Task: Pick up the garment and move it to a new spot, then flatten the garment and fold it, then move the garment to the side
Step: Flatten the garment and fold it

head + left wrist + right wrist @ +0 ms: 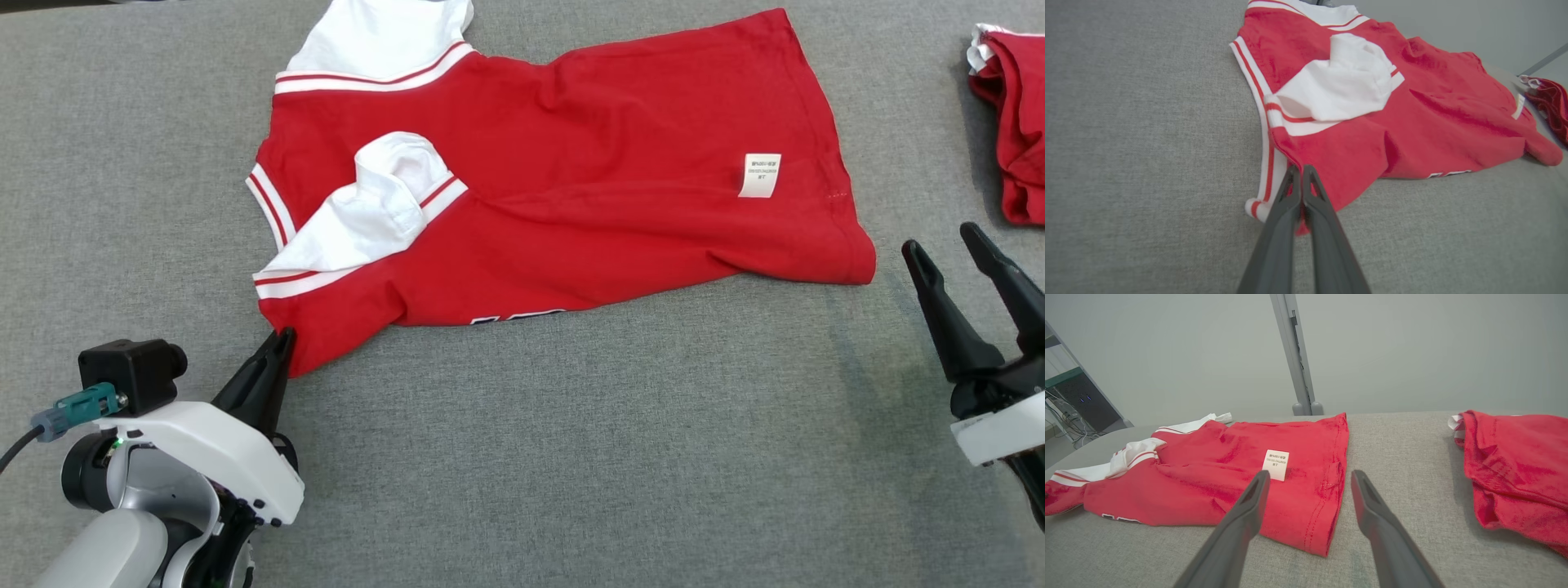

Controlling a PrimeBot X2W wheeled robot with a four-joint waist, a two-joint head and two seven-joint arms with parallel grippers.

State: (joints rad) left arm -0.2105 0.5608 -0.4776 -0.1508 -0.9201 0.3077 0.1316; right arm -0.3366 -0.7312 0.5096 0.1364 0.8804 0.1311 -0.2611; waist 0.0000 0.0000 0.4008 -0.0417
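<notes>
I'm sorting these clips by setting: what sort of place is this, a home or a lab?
Likely a robotics lab or test room, not a home: a broad grey fabric-covered worktable holding a red garment, a bare pale wall with a metal post, and a rack of cabled electronics.

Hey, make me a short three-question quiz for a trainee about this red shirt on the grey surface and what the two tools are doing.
1. True or false: the right tool is shut on the shirt.
2. Fill in: the other red garment lies on the robot's ___ side, apart from the shirt.
3. What does the left tool pinch? A: the white label. B: a near corner of the shirt. C: the other red garment.
Key: 1 false, its fingers are spread. 2 right. 3 B.
</notes>
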